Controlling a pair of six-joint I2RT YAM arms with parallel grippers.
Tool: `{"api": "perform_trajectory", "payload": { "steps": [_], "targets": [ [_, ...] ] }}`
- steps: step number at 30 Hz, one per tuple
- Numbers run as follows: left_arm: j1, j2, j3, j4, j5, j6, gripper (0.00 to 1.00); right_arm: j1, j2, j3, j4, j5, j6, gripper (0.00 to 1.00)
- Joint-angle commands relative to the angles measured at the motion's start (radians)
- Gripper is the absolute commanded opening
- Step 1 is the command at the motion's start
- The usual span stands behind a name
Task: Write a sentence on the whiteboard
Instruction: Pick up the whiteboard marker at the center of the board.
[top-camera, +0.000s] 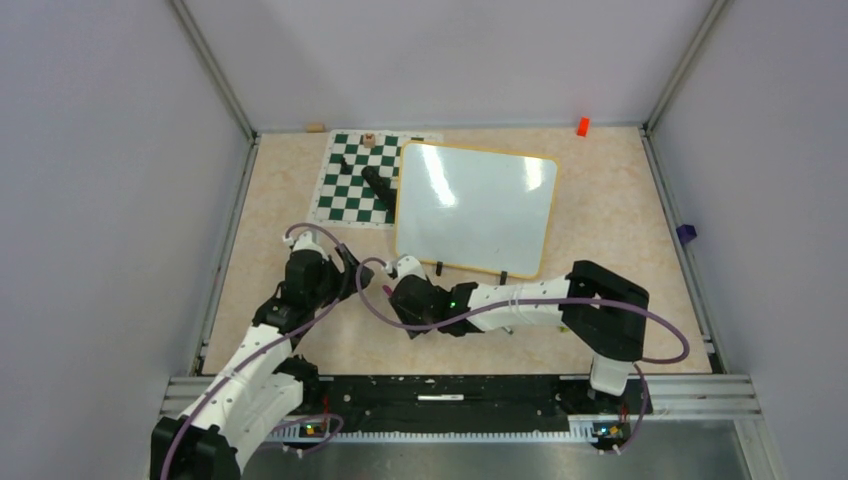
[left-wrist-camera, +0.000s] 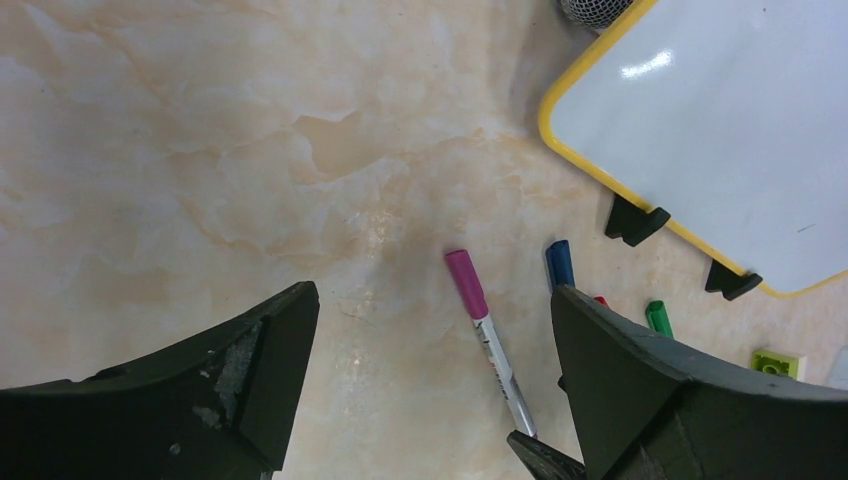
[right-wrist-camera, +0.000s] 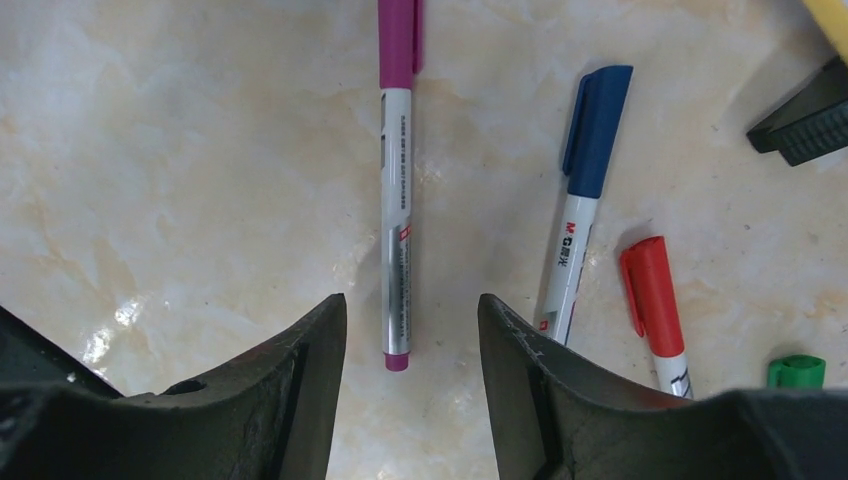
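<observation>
Pick-up: magenta-capped white marker (right-wrist-camera: 397, 200) is straddled by right gripper (right-wrist-camera: 410, 305), jaws unclenched.
Left gripper (left-wrist-camera: 432, 292): spread, empty.
Next: closure on barrel is required.

Left arm (top-camera: 250, 370) reaches up from its base and angles inward, elbow bent, wrist tipped down. Left gripper (left-wrist-camera: 432, 300) points downward, jaws spread wide, nothing between the fingers (left-wrist-camera: 270, 350). Right arm (top-camera: 520, 305) folds hard at the shoulder, and the forearm runs low and nearly level across toward the left arm. Right gripper (right-wrist-camera: 412, 305) faces down, jaws parted with a clear gap, narrower than the left pair, pads gripping nothing. In the top view the two grippers sit close together, not touching.
</observation>
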Motion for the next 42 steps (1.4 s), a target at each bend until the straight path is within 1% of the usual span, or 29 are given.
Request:
{"api": "perform_trajectory", "payload": {
  "steps": [1, 4, 6, 9, 10, 16, 18, 21, 23, 26, 27, 29, 31, 34, 40, 42],
  "targets": [
    [0.01, -0.011, 0.003, -0.007, -0.041, -0.027, 0.91, 0.035, 0.043, 0.045, -0.009, 0.02, 0.005, 0.48],
    [0.011, -0.013, 0.007, -0.008, -0.04, -0.019, 0.91, 0.046, 0.073, 0.058, -0.029, 0.033, 0.01, 0.38],
    [0.011, -0.02, 0.008, -0.003, 0.007, -0.017, 0.91, 0.05, 0.082, 0.06, -0.043, 0.046, 0.014, 0.27],
    [0.011, -0.027, 0.002, 0.018, 0.056, -0.013, 0.91, 0.051, 0.068, 0.057, -0.052, 0.067, 0.021, 0.04],
    [0.011, -0.029, -0.003, 0.031, 0.078, -0.02, 0.91, 0.05, 0.047, 0.049, -0.044, 0.072, 0.021, 0.0],
    [0.01, 0.013, -0.013, 0.107, 0.253, -0.139, 0.89, 0.047, -0.127, -0.052, 0.064, 0.034, -0.003, 0.0],
    [0.012, 0.032, -0.007, 0.119, 0.291, -0.181, 0.88, 0.039, -0.176, -0.083, 0.098, -0.005, -0.014, 0.0],
    [0.011, 0.068, 0.0, 0.149, 0.341, -0.221, 0.85, 0.033, -0.206, -0.094, 0.128, -0.052, -0.034, 0.0],
    [0.011, 0.097, 0.011, 0.165, 0.383, -0.24, 0.81, 0.032, -0.209, -0.092, 0.135, -0.067, -0.042, 0.0],
    [0.011, 0.145, 0.034, 0.156, 0.418, -0.234, 0.76, 0.033, -0.218, -0.097, 0.148, -0.071, -0.046, 0.0],
    [0.011, 0.158, 0.041, 0.154, 0.425, -0.229, 0.73, 0.032, -0.222, -0.099, 0.154, -0.074, -0.047, 0.0],
    [0.011, 0.178, 0.048, 0.159, 0.435, -0.225, 0.63, 0.032, -0.228, -0.098, 0.155, -0.072, -0.049, 0.0],
    [0.011, 0.185, 0.049, 0.163, 0.434, -0.224, 0.57, 0.033, -0.229, -0.097, 0.152, -0.071, -0.051, 0.0],
    [0.011, 0.175, 0.051, 0.159, 0.427, -0.223, 0.57, 0.032, -0.227, -0.102, 0.148, -0.067, -0.048, 0.0],
    [0.013, 0.133, 0.059, 0.119, 0.364, -0.206, 0.56, 0.032, -0.232, -0.122, 0.133, -0.07, -0.047, 0.0],
    [0.013, 0.124, 0.064, 0.109, 0.35, -0.202, 0.52, 0.031, -0.236, -0.129, 0.128, -0.069, -0.045, 0.0]
  ]
}}
